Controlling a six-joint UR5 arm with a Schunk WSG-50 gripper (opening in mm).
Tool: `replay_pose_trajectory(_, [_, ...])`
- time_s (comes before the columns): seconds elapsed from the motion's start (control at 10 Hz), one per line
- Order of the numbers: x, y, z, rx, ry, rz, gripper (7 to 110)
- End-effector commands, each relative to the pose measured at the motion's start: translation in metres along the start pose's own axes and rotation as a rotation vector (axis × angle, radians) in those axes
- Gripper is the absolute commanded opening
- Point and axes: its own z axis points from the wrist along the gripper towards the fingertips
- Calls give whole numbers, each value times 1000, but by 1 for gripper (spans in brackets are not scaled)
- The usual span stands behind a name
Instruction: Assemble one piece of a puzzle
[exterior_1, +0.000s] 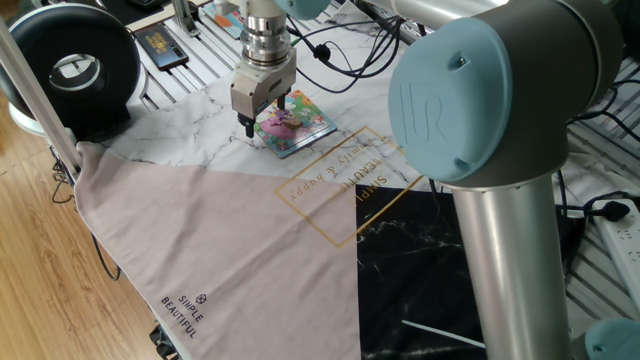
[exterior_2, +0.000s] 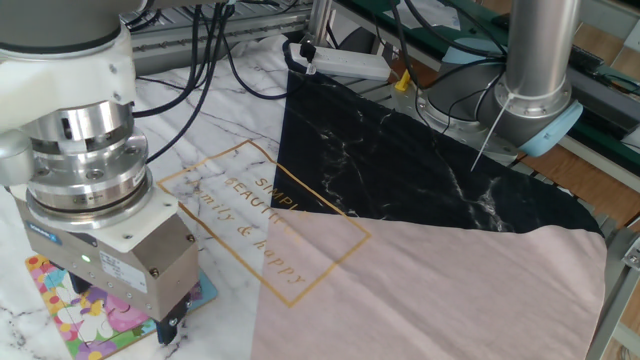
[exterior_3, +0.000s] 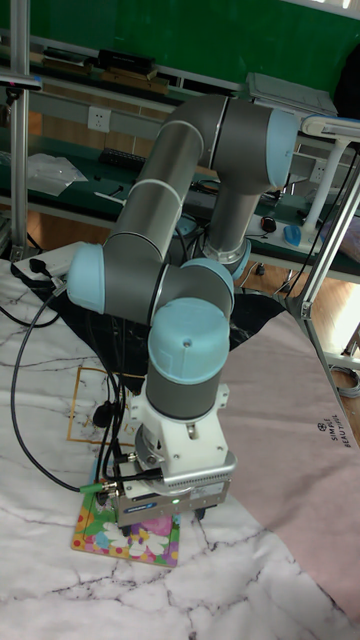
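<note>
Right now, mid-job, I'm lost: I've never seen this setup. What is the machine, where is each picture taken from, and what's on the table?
The big grey and light blue thing is one robot arm. At its tip is a metal box with two fingers, the gripper.

Three cameras look at the table from different sides; the tall picture faces the arm from the front.

The table wears a cloth in pink, black and marble print with gold lettering. On it lies the puzzle, a small square board with a bright cartoon picture. The gripper hangs right over the puzzle's edge, fingers pointing down.

I can see the fingertips just above the puzzle: the fingers are open, and nothing is held between them.

A round black device sits at the table's far corner.
</note>
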Motion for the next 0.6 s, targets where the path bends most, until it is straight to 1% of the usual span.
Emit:
replay_pose_trajectory(0.0, [5, -1, 0, -14, -1, 6, 88])
replay_pose_trajectory(0.1, [5, 0, 0, -14, 0, 7, 88])
replay_pose_trajectory(0.3, [4, 6, 0, -38, -1, 17, 88])
replay_pose_trajectory(0.5, [4, 7, 0, -43, 1, 19, 88])
